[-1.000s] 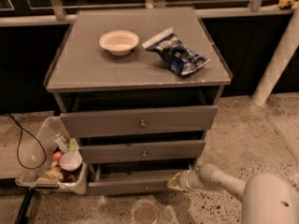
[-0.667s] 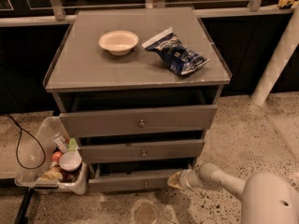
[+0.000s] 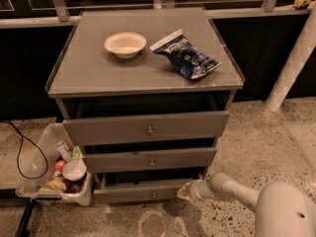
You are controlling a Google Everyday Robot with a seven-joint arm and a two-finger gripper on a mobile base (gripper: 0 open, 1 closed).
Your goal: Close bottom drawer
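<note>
I had the gripper (image 3: pixel 185 191) at the bottom drawer (image 3: pixel 133 193) front's right end; its spread I couldn't tell

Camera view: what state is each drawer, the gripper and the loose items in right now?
Top drawer: pulled out furthest.
Middle drawer: partly open.
Bottom drawer: partly open, not yet closed.
Gripper: low, at the bottom drawer front's right end.
Bowl: upright on the cabinet top.
Snack bag: lying flat beside the bowl.
Bin: on the floor, holding trash.

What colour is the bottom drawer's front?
Grey, in the camera view. The gripper sits at the right end of the bottom drawer.
</note>
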